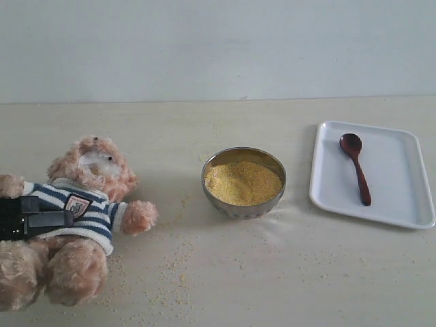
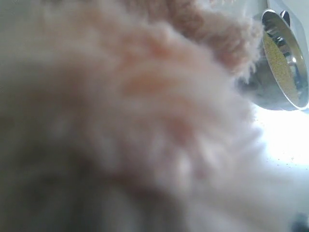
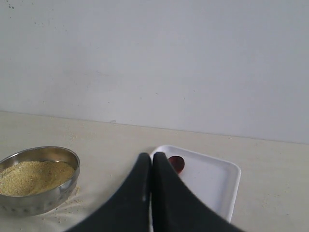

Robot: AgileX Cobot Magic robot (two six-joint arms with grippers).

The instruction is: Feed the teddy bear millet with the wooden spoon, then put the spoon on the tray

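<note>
The teddy bear (image 1: 88,170) lies at the left of the table in its striped sweater. My left gripper (image 1: 65,218) reaches in from the left edge and is clamped across the bear's torso. In the left wrist view, blurred fur of the teddy bear (image 2: 145,96) fills the picture and hides the jaws. The millet (image 1: 242,182) fills the metal bowl (image 1: 231,208) at the centre. The wooden spoon (image 1: 357,170) lies on the white tray (image 1: 402,177) at the right, apart from both grippers. My right gripper (image 3: 152,162) is shut and empty, held back from the tray (image 3: 212,179), with the wooden spoon's bowl (image 3: 176,163) well beyond its tips.
Loose millet grains (image 1: 170,266) are scattered on the table in front of the bear and bowl. The metal bowl (image 2: 285,63) sits close beside the bear's arm. A plain wall rises behind the table's far edge.
</note>
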